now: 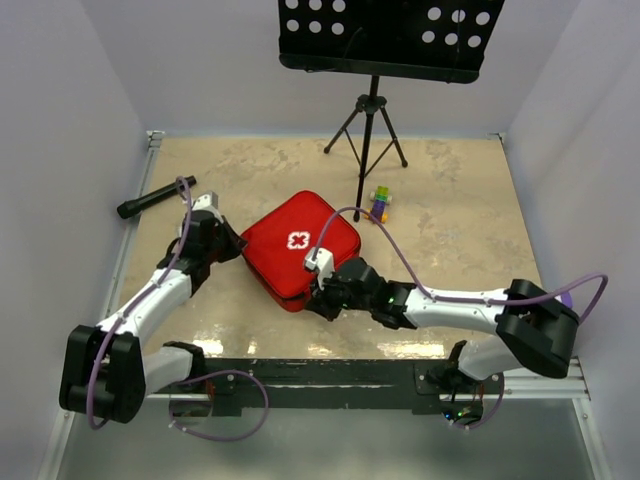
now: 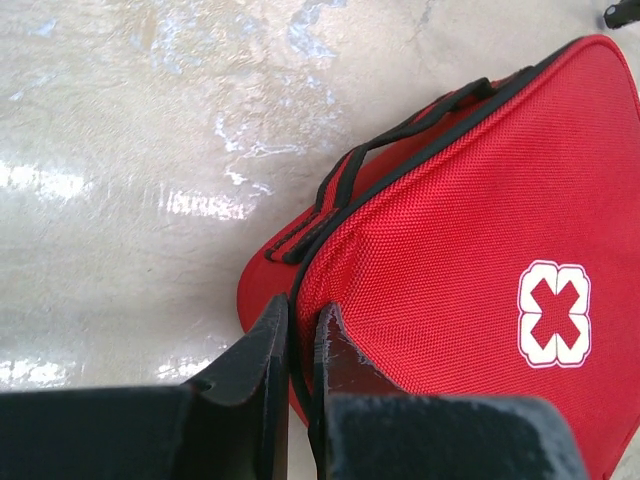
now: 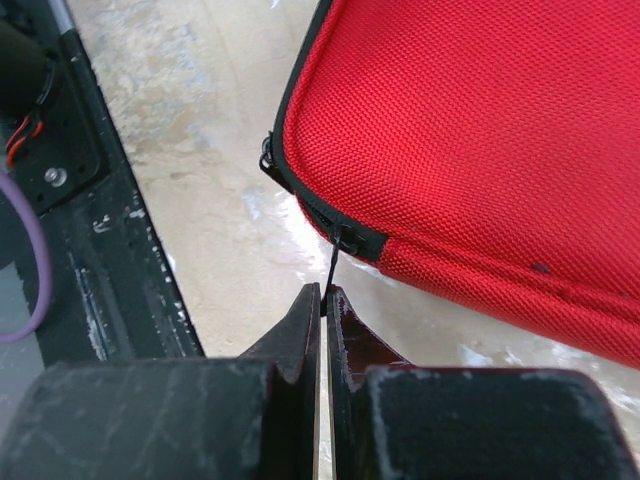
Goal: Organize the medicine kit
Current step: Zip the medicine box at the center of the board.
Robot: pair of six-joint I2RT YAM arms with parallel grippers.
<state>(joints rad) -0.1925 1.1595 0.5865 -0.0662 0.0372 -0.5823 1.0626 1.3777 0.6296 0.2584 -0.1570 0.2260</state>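
Note:
The medicine kit (image 1: 300, 240) is a red fabric case with a white cross on its lid, lying zipped shut in the middle of the table. My left gripper (image 1: 237, 247) is at its left corner. In the left wrist view the left gripper (image 2: 302, 315) is shut on the black zip seam of the medicine kit (image 2: 470, 250). My right gripper (image 1: 318, 290) is at the kit's near corner. In the right wrist view the right gripper (image 3: 323, 292) pinches the thin black zip pull (image 3: 335, 262) hanging from the medicine kit (image 3: 480, 130). The kit's contents are hidden.
A black flashlight (image 1: 155, 200) lies at the far left. A tripod stand (image 1: 368, 140) with a perforated black tray rises behind the kit, and a small coloured toy (image 1: 380, 203) sits by its foot. The black mounting rail (image 1: 330, 375) runs along the near edge.

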